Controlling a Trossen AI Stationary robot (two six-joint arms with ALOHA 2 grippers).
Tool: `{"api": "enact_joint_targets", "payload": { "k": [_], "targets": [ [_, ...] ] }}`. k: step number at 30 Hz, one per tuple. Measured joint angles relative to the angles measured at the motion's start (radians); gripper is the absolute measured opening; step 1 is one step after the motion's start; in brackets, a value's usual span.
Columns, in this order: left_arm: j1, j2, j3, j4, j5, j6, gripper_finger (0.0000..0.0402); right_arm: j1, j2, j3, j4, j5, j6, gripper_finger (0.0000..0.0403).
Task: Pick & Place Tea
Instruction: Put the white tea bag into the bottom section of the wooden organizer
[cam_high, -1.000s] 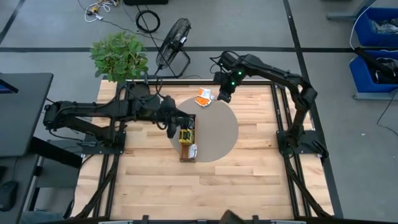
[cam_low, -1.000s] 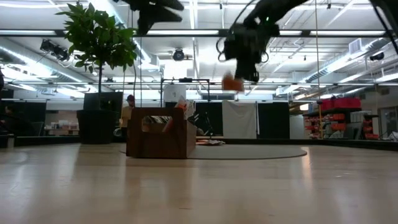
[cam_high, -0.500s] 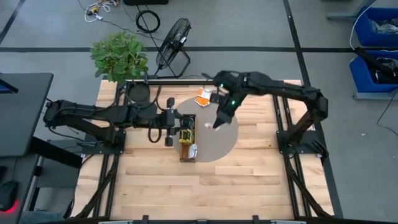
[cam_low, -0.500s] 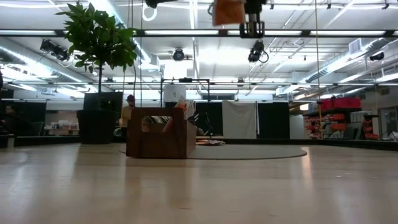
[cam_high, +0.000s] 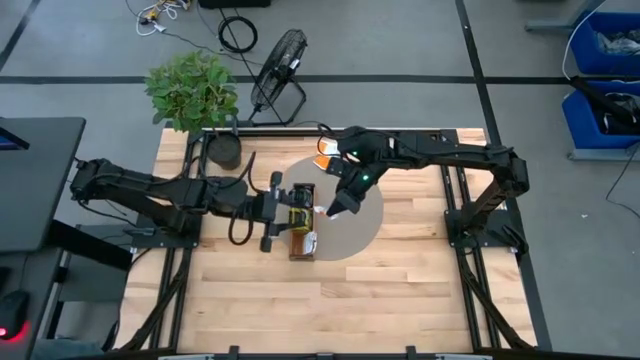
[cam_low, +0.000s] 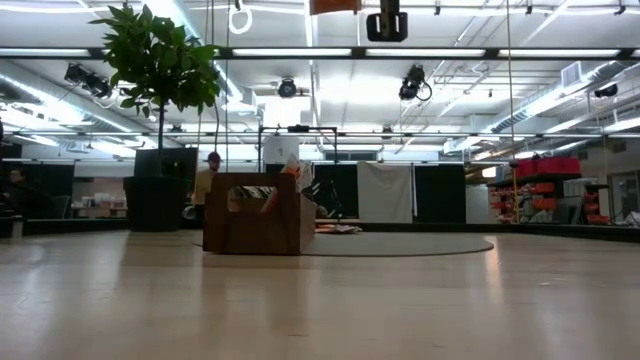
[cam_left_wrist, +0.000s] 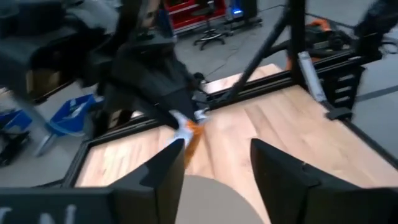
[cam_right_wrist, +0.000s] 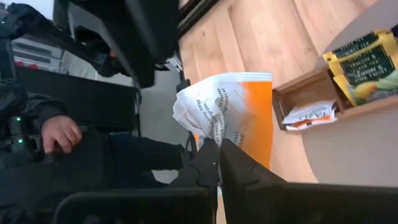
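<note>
wood table (cam_high: 400, 290) | grey mat (cam_high: 362, 215) | right fingers (cam_right_wrist: 214, 163) clamp sachet (cam_right_wrist: 239, 109) | left fingers (cam_left_wrist: 163, 171) apart

You see an orange-and-white sachet (cam_right_wrist: 239, 115), yellow-green sachets (cam_right_wrist: 367, 65), a brown tray (cam_high: 300, 240), a pale wood counter (cam_high: 400, 290).

Sachet (cam_right_wrist: 239, 115): crinkled paper, orange-and-white; tray (cam_high: 300, 243): brown wood; table (cam_high: 400, 290): pale smooth wood planks; round mat (cam_high: 360, 225): matt grey.

A potted plant (cam_high: 191, 92) stands at the table's (cam_high: 400, 290) far left corner, with a black floor fan (cam_high: 279, 62) just beside it. A grey round mat (cam_high: 362, 225) lies mid-table, a narrow wooden tray (cam_high: 300, 245) on its left edge. Blue bins (cam_high: 605, 70) sit well off right.
</note>
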Motion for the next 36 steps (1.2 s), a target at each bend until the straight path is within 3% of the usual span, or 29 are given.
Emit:
{"api": "enact_joint_targets", "payload": {
  "k": [8, 15, 21, 36],
  "targets": [
    [0.04, 0.032, 0.0, 0.05, -0.036, -0.052, 0.0256, 0.017, 0.0, 0.0, 0.041, -0.004, -0.022, 0.0002],
    [0.046, 0.097, 0.0, 0.147, 0.006, -0.083, 0.0256, 0.015, 0.0, 0.0, 0.033, -0.003, -0.061, 0.0002],
    [0.046, 0.101, 0.0, 0.154, 0.006, -0.098, 0.021, 0.016, 0.0, 0.0, 0.022, -0.003, -0.099, 0.0002],
    [0.047, 0.101, 0.0, 0.156, 0.048, -0.194, 0.0037, 0.015, 0.001, 0.0, 0.023, -0.002, -0.111, 0.0002]
  ]
}}
